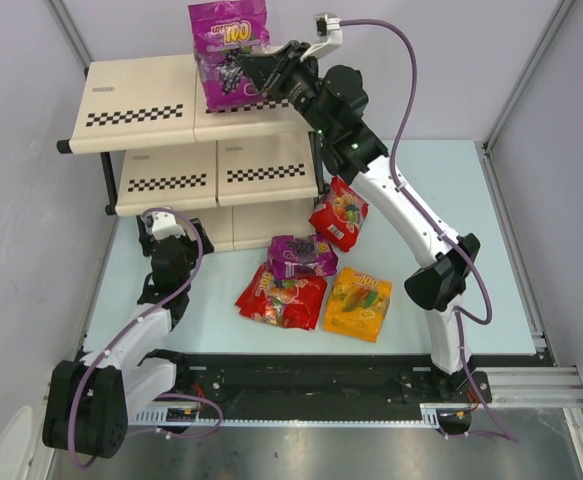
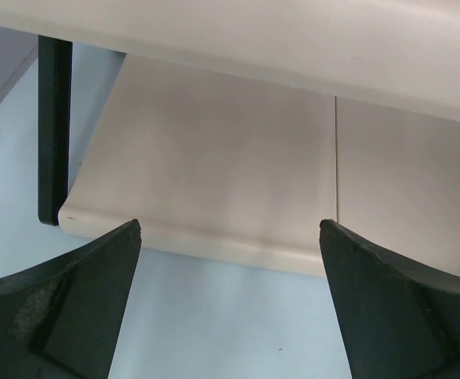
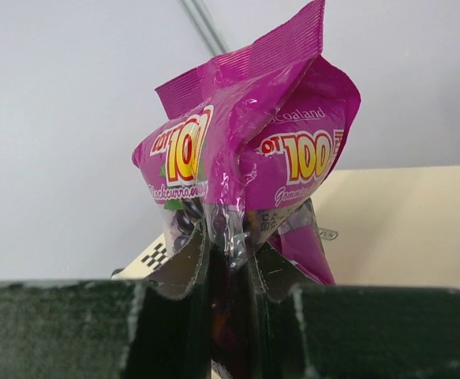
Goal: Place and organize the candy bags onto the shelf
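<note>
My right gripper [image 1: 254,72] is shut on a magenta-purple candy bag [image 1: 229,50] and holds it upright over the top tier of the shelf [image 1: 141,100]; in the right wrist view the bag [image 3: 253,150] is pinched between the fingers [image 3: 184,268]. On the table lie a second purple bag [image 1: 300,255], two red bags [image 1: 339,213] [image 1: 282,296] and an orange-yellow bag [image 1: 358,303]. My left gripper [image 1: 153,222] is open and empty, low by the shelf's bottom board [image 2: 214,181].
A black frame post [image 2: 54,126] stands at the shelf's left corner, near my left fingers. Grey walls enclose the light blue table [image 1: 441,200]. A purple cable loops over the right arm.
</note>
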You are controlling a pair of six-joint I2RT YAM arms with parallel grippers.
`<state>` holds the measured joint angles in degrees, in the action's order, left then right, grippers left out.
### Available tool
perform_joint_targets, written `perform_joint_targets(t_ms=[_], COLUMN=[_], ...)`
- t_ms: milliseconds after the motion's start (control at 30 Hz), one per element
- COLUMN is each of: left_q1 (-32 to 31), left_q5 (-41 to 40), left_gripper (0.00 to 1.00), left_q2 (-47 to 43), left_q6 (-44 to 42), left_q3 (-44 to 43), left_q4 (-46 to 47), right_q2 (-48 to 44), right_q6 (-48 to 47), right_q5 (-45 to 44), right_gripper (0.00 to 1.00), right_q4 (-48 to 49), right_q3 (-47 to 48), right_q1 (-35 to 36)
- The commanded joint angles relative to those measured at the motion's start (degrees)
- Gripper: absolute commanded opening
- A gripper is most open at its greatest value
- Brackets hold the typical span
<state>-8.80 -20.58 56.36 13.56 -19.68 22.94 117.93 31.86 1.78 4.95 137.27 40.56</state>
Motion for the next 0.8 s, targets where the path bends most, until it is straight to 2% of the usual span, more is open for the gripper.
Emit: perform_joint_targets(t_ms=[0,300,533,767], left_q1=[0.7,0.8,0.8,0.8], left_q5=[0.4,0.2,0.1,0.0], left_gripper=[1.0,1.0,1.0,1.0], left_q2=[0.0,0.2,0.1,0.1], left_q6=[0.9,1.0,1.1,1.1], left_q3=[-1.0,-1.1,-1.1,-1.1], left_q4=[1.3,1.1,1.1,1.1], right_q2=[-6.4,-15.5,-14.0,-10.4], right_q6=[3.0,5.6,6.9,7.4], right_q5=[1.8,1.6,0.6,-4.9], right_gripper=[0.0,0.0,0.0,0.0], right_q4=[8.2,12.3,10.8,13.2], right_q3=[-1.8,-14.1,-13.3,-12.6], right_q1=[0.3,1.7,2.9,3.9])
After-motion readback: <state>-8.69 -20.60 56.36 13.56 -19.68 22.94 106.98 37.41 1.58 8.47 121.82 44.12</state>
